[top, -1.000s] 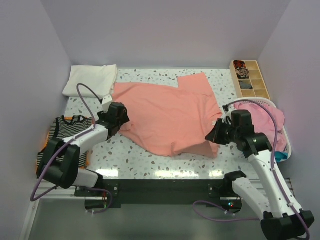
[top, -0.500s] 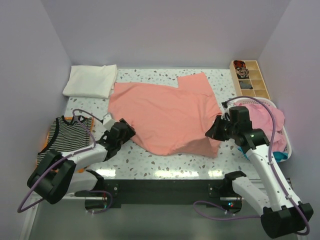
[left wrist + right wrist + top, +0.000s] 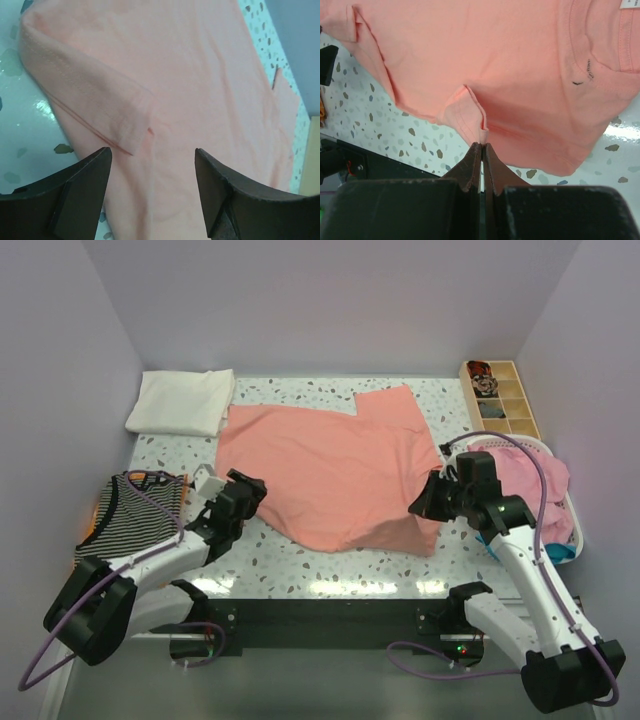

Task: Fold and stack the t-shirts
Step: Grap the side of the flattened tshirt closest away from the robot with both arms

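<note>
Across the speckled table [image 3: 290, 552] the salmon-pink t-shirt [image 3: 330, 465] lies spread and rumpled, not yet folded. A folded white tee [image 3: 180, 402] sits just beside its far left corner, and a striped tee [image 3: 135, 510] lies apart at the table's left edge. We judge we are at the start of the fold, taking hold of the cloth. Our right gripper [image 3: 481, 146] is pinched tight on a small pleat at the shirt's near right edge. Our left gripper [image 3: 150, 155] hangs with jaws wide over the doubled hem at the shirt's left edge, gripping nothing. Next, we think, the left must drop and close on that hem so both arms can lift and lay the cloth over evenly
</note>
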Tool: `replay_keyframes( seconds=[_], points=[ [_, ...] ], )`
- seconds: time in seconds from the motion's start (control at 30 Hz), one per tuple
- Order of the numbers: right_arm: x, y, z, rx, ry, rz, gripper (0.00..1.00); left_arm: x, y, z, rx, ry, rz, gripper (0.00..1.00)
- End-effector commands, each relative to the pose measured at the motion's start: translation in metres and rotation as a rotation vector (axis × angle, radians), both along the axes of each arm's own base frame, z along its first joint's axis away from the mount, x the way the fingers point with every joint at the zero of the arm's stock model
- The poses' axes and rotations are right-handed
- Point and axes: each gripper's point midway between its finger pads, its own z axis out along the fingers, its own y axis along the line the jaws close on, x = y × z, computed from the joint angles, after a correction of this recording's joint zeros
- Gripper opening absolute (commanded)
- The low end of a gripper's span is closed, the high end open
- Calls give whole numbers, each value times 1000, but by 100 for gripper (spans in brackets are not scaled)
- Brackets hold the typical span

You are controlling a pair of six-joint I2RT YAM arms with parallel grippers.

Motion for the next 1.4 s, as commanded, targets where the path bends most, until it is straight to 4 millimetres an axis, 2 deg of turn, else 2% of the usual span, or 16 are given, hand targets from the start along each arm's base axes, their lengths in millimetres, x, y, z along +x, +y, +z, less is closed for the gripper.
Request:
replay_keyframes(
  seconds=[0.0, 0.43, 0.77, 0.97, 1.2, 1.27, 1.37],
  points=[
    [6, 6, 2, 17, -34, 34, 0, 18, 2, 36, -35, -97, 65, 71],
    [7, 6, 0, 7, -25, 44, 0, 19, -10, 2, -46, -18, 36, 68],
    [8, 5, -2, -9, -18, 49, 0, 20, -11, -10, -54, -3, 43, 68],
    [8, 3, -3, -16, -16, 43, 0, 18, -11, -18, -55, 15, 48, 64],
    [8, 2, -2, -21, -16, 44, 0, 19, -9, -24, -45, 13, 60, 24],
    [8, 2, -2, -24, -15, 43, 0, 20, -9, -25, -44, 13, 61, 22],
    [8, 1, 0, -29, -20, 40, 0, 21, -10, -26, -44, 17, 58, 12]
  ],
)
